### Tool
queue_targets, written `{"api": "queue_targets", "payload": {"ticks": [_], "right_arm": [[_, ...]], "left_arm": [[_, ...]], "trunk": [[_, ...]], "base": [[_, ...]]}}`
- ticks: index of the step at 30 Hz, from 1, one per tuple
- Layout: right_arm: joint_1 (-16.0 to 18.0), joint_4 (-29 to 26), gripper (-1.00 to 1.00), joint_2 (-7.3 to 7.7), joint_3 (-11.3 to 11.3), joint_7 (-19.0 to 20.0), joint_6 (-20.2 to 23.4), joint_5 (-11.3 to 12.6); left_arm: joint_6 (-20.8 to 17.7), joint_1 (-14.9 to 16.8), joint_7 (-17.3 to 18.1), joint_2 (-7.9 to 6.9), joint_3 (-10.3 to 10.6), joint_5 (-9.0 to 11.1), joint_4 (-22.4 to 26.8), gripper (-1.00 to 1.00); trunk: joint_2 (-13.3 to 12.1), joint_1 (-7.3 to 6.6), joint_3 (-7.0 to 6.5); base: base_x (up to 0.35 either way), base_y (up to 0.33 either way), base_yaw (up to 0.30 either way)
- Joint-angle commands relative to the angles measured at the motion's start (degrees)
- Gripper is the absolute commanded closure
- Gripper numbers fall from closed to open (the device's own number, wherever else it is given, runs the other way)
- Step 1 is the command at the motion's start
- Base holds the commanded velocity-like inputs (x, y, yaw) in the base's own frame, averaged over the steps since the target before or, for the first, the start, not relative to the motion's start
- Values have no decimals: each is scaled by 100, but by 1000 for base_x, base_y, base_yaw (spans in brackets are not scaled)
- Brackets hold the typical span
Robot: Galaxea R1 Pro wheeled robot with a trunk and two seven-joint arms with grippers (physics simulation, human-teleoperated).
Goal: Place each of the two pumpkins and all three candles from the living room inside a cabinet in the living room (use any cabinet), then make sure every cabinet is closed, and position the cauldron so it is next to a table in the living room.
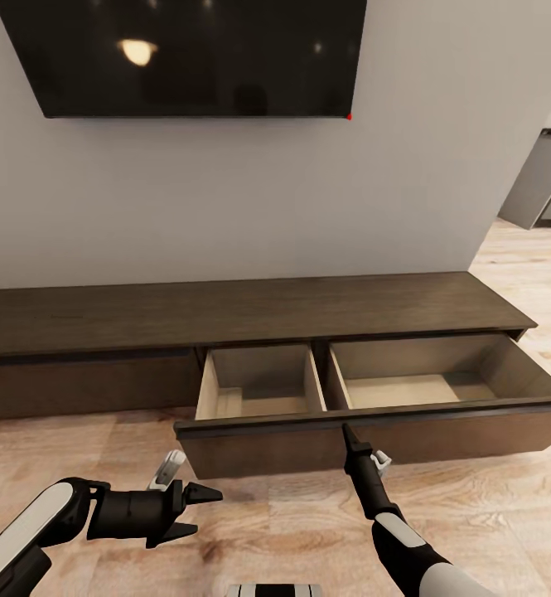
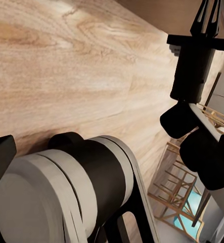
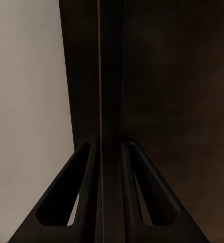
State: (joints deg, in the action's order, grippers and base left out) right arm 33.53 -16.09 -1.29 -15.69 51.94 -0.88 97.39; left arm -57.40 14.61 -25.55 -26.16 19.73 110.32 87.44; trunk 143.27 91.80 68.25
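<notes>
nearest us in the head view, our left hand [image 1: 194, 512] hangs low over the pale wood-grain floor [image 1: 76, 448], its matte black fingers spread apart and holding nothing; the arm behind it is glossy white and black. in the left wrist view the same plank floor [image 2: 66, 66] runs past, warm and streaked, and our right arm [image 2: 192, 66] shows as a dark boxy shape beyond it.

our right hand [image 1: 346, 431] reaches forward and up, its slim black fingers pointing at the top edge of the pulled-out drawer front [image 1: 441, 431]. in the right wrist view the two fingers [image 3: 89, 192] stand either side of a thin dark brown panel edge [image 3: 109, 101], close against it, so the hand looks clenched on the drawer front, though we cannot tell whether the pads truly press.

the cabinet [image 1: 225, 311] is a long, low, dark brown wooden unit with a flat matte top, set against the wall. its wide drawer stands open, showing two pale beige compartments [image 1: 263, 385] split by a thin divider, both smooth and boxy inside. the right hand is at the drawer's front lip, just ahead of the divider; the left hand is well apart from it, nearer us.

above, a glossy black screen [image 1: 192, 54] hangs on the plain grey wall [image 1: 225, 199]. at far right stand grey kitchen units [image 1: 544, 186].
</notes>
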Motion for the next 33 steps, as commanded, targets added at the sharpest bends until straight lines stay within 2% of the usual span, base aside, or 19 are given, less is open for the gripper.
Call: {"api": "queue_targets", "payload": {"ticks": [1, 27, 28, 33], "right_arm": [[5, -8, 100, -3, -232, 64, 0, -18], [5, -8, 100, -2, -232, 71, 4, -18], [5, -8, -100, -3, -232, 71, 3, -19], [5, -8, -100, 2, -232, 71, 4, -17]], "left_arm": [[4, 6, -55, -3, 7, 60, 1, -100], [9, 6, -55, -3, 4, 60, 1, -100], [6, 6, -55, -3, 4, 60, 1, -100], [8, 6, -55, -3, 6, 60, 1, -100]], "trunk": [[3, -2, 4], [3, -2, 4], [3, -2, 4], [3, -2, 4]], "base": [[-19, 0, 0], [-21, 0, 0], [0, 0, 0], [-1, 0, 0]]}}
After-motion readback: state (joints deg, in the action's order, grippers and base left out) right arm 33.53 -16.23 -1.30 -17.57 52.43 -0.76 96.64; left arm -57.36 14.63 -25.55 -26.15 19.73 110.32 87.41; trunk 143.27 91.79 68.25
